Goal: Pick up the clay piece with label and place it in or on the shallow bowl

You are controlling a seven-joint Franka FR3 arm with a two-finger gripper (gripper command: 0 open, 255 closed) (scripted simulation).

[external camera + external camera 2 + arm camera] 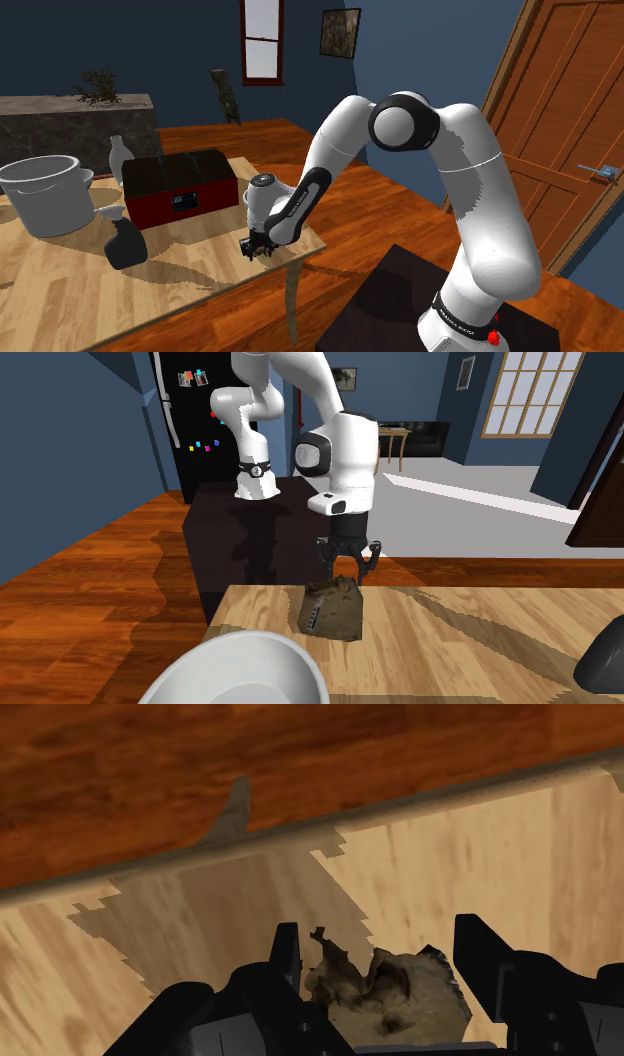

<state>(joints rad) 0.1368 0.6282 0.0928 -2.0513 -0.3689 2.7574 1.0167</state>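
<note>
Near worktop (480, 637) corner: brown clay piece (332, 610), small label on side, resting on wood. Pincer (347, 574) poised directly over it, fingers spread wide either side, gripping nothing. Step in hand: grasp approach. Next likely calls for slight descent, squeeze, lift, then carry across to white bowl (240, 672)

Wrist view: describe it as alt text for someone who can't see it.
The black end effector, open, straddles a lumpy brown clay piece on a light wooden table, near its edge. Darker wood floor lies beyond.
</note>
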